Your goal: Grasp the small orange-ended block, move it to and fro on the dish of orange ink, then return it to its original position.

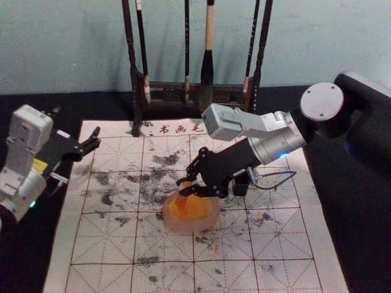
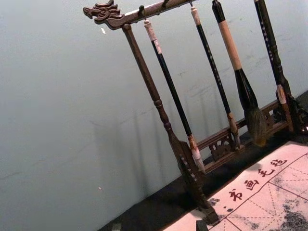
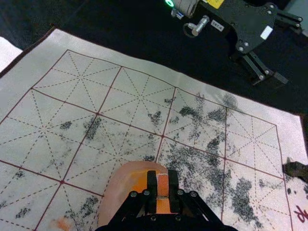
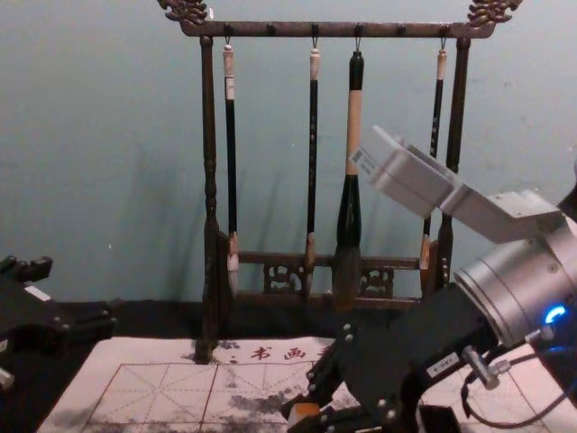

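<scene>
Noted left hand [image 4: 83,292] idle, well left of the dish [image 1: 190,230], fingers spread, holding nothing. Found orange-ended block [image 3: 162,193] over the dish's far side, slightly left of its middle; could not confirm contact with ink [image 1: 190,209]. Saw right hand [image 1: 183,187] reaching in from right of the dish, closed around the block. Judged inking the step in hand: called for light pressure, short even strokes inside the rim, firm grip against twisting.

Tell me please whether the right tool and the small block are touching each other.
Touching. The right wrist view shows it: the block is between the two fingers of the right tool, one finger against each side.
</scene>
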`<act>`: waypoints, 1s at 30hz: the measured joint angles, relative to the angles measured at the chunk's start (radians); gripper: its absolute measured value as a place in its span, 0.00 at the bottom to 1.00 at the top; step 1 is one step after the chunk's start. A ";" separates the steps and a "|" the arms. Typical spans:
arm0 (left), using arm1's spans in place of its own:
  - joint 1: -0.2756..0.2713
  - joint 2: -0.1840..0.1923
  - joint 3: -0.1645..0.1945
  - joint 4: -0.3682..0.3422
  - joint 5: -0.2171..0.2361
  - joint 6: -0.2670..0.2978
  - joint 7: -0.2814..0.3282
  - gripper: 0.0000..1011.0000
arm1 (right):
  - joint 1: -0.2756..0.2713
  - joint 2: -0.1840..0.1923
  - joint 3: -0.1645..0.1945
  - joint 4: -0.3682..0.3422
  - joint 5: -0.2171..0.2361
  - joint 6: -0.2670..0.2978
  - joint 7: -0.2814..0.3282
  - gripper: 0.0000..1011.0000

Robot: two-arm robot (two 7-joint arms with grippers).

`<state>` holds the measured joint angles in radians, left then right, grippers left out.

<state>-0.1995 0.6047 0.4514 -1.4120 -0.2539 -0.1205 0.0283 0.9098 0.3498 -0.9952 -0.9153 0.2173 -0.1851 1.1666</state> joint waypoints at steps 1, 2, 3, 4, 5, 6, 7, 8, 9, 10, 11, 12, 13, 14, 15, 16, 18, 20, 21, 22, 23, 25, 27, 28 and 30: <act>0.000 0.000 0.000 0.000 0.000 0.000 0.000 0.99 | 0.000 0.001 0.001 0.000 -0.002 0.000 -0.001 0.13; 0.000 0.000 0.000 0.000 0.000 0.000 0.000 0.99 | 0.000 0.002 0.002 0.001 -0.003 0.000 -0.002 0.13; 0.000 0.000 0.000 0.000 0.000 0.000 0.000 0.99 | 0.000 0.003 0.003 0.000 -0.004 0.000 -0.003 0.13; 0.000 0.000 0.000 0.000 0.000 0.000 0.000 0.99 | 0.000 0.006 0.004 -0.001 -0.006 0.001 -0.005 0.13; 0.000 0.000 0.000 0.000 0.000 0.000 0.000 0.99 | 0.000 0.008 0.005 -0.002 -0.007 0.001 -0.007 0.13; 0.000 0.000 0.000 0.000 0.000 0.000 0.000 0.99 | 0.000 0.009 0.006 -0.003 -0.008 0.002 -0.007 0.13; 0.000 0.000 0.000 0.000 0.000 0.000 0.000 0.99 | 0.000 0.011 0.006 -0.004 -0.009 0.003 -0.008 0.13; 0.000 0.000 0.000 0.000 0.000 0.000 0.000 0.99 | -0.001 0.015 0.009 -0.007 -0.010 0.005 -0.010 0.13; 0.000 0.000 0.000 0.000 0.000 0.000 0.000 0.99 | -0.002 0.017 0.010 -0.009 -0.011 0.006 -0.011 0.13; 0.000 0.000 0.000 0.000 0.000 0.000 0.000 0.99 | -0.003 0.020 0.010 -0.012 -0.011 0.007 -0.012 0.13; 0.000 0.000 0.000 0.000 0.000 0.000 0.000 0.99 | -0.004 0.022 0.012 -0.015 -0.012 0.009 -0.013 0.13; 0.000 0.000 0.000 0.000 0.000 0.000 0.000 0.99 | -0.006 0.028 0.013 -0.020 -0.013 0.012 -0.016 0.13; 0.000 0.000 0.000 0.000 0.000 0.000 0.000 0.99 | -0.007 0.030 0.014 -0.023 -0.013 0.014 -0.017 0.13; 0.000 0.000 0.000 0.000 0.000 0.000 0.000 0.99 | -0.009 0.035 0.016 -0.028 -0.014 0.017 -0.018 0.13; 0.000 0.000 0.000 0.000 0.000 0.000 0.000 0.99 | -0.010 0.037 0.017 -0.031 -0.015 0.018 -0.019 0.13; 0.000 0.000 0.000 0.000 0.000 0.000 0.000 0.99 | -0.011 0.039 0.018 -0.033 -0.015 0.019 -0.020 0.13; 0.000 0.000 0.000 0.000 0.000 0.000 0.000 0.99 | -0.014 0.044 0.020 -0.039 -0.016 0.023 -0.023 0.13; 0.000 0.000 0.000 0.000 0.000 0.000 0.000 0.99 | -0.016 0.050 0.022 -0.046 -0.016 0.026 -0.024 0.13; 0.000 0.000 0.000 0.000 0.000 0.000 0.000 0.99 | -0.016 0.050 0.022 -0.046 -0.016 0.026 -0.024 0.13; 0.000 0.000 0.000 0.000 0.000 0.000 0.000 0.99 | -0.018 0.054 0.023 -0.051 -0.017 0.028 -0.025 0.13; 0.000 0.000 0.000 0.000 0.000 0.000 0.000 0.99 | -0.019 0.056 0.024 -0.054 -0.017 0.029 -0.025 0.13; 0.000 0.000 0.000 0.000 0.000 0.000 0.000 0.99 | -0.022 0.063 0.025 -0.064 -0.018 0.031 -0.026 0.13; 0.000 0.000 0.000 0.000 0.000 0.000 0.000 0.99 | -0.025 0.068 0.025 -0.070 -0.019 0.033 -0.027 0.13; 0.000 0.000 0.000 0.000 0.000 0.000 0.000 0.99 | -0.027 0.072 0.025 -0.077 -0.019 0.036 -0.028 0.13; 0.000 0.000 0.000 0.000 0.000 0.000 0.000 0.99 | -0.030 0.078 0.026 -0.086 -0.020 0.039 -0.028 0.13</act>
<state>-0.1995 0.6047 0.4514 -1.4120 -0.2539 -0.1205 0.0283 0.8797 0.4281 -0.9692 -1.0009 0.1978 -0.1465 1.1381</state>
